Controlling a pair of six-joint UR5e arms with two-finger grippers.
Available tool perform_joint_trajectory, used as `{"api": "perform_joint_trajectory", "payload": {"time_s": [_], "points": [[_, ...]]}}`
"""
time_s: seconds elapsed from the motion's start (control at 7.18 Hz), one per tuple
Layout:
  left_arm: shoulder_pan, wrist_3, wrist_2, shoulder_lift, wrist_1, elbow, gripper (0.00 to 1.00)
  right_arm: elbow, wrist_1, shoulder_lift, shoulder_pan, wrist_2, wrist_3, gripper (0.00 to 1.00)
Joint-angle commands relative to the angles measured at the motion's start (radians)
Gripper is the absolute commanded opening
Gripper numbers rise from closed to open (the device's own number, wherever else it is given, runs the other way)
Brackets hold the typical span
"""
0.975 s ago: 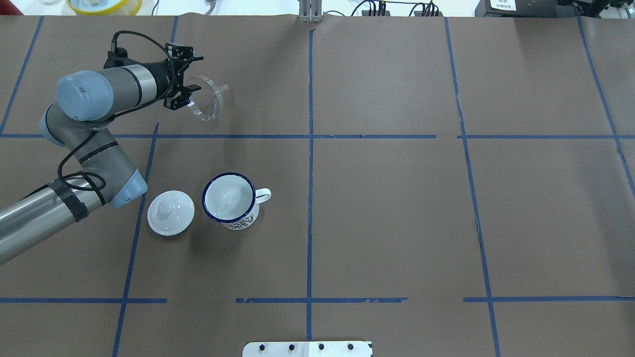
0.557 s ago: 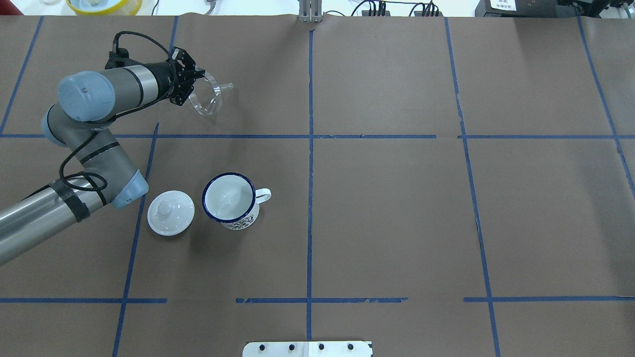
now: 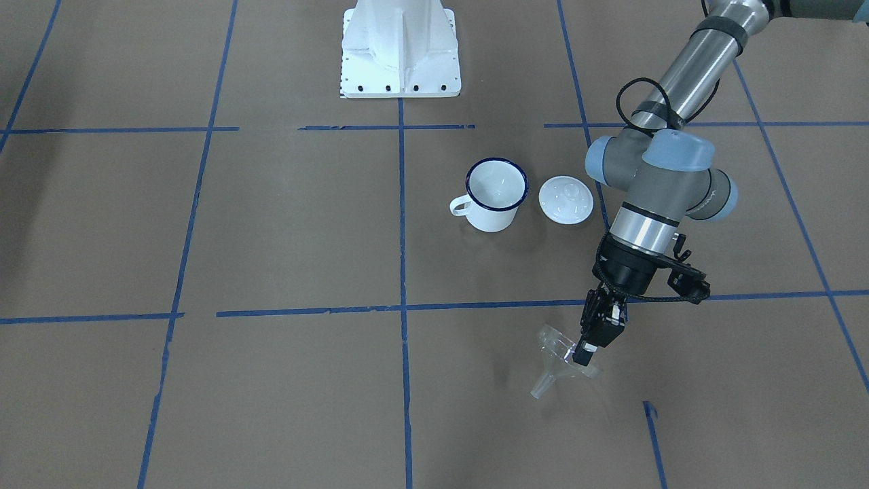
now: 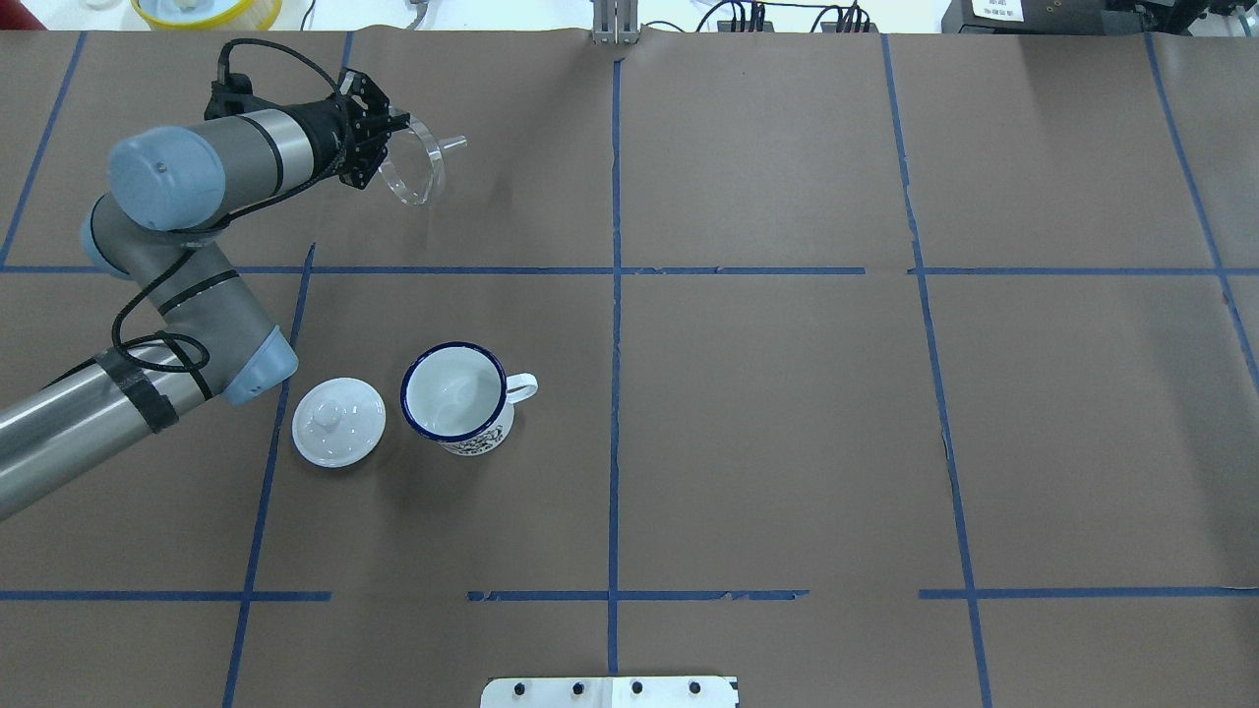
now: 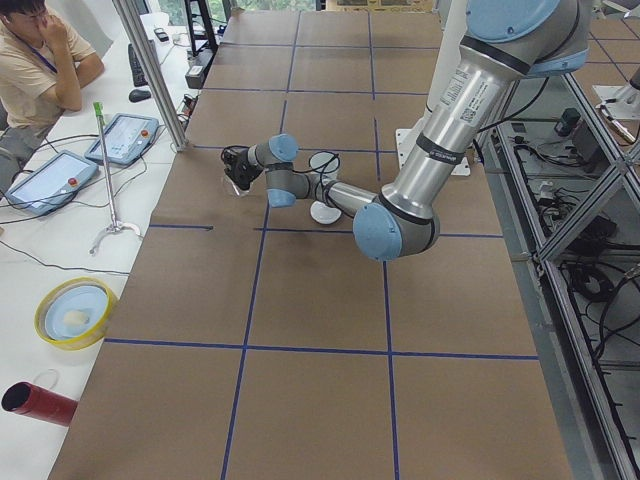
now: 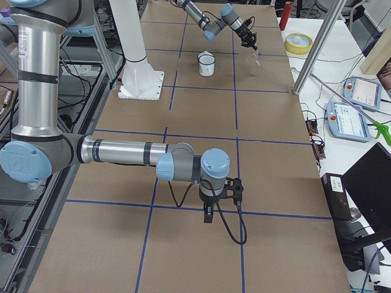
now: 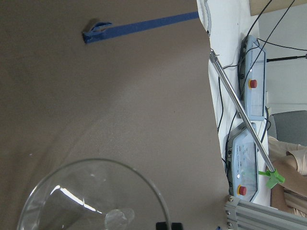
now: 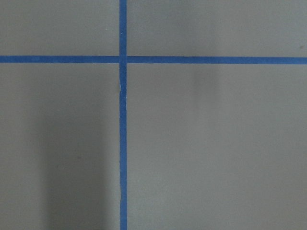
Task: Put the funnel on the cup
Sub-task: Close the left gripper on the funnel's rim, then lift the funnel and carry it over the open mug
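Starting at my left gripper point(image 4: 390, 149), the jaws are nearly closed, pinching the wide rim of the clear funnel point(image 4: 419, 163) between them. The funnel hangs on its side straight out from the fingertips, its bowl opening back toward the wrist and its short spout pointing away from the jaws. In the left wrist view the round rim point(image 7: 96, 194) fills the bottom of the picture, with the spout's end showing through the bowl. From across the table the funnel point(image 3: 558, 358) looks to be clear of the brown paper point(image 3: 285, 380), though I cannot be sure of the gap.

Farther from the jaws, back toward the robot's base and well apart from the funnel, the cup point(image 4: 454, 395) stands upright and open-mouthed on the paper. Its loop handle points away from the left arm. The white knobbed lid point(image 4: 338, 421) lies just beside the cup on the side opposite the handle, close to the arm's elbow, not touching the cup as far as I can see.

Farthest off, at the other end of the table, my right gripper point(image 6: 208, 217) points down over the paper near a line of blue tape point(image 8: 123, 143). Its jaws stand wide open
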Motion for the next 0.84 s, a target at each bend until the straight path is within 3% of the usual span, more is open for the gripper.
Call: {"api": "perform_joint_trajectory", "payload": {"time_s": [0.0,0.42,0.7], "points": [[-0.011,0.05,-0.071,0.001,0.276,-0.219,0.0,0.0,0.0,0.0,0.0,0.0,0.0,1.0],[-0.006,0.179,-0.176,-0.025,0.873,-0.595,0.0,0.0,0.0,0.0,0.0,0.0,0.0,1.0],[0.052,0.237,-0.188,-0.1,1.183,-0.652,0.0,0.0,0.0,0.0,0.0,0.0,0.0,1.0]]}}
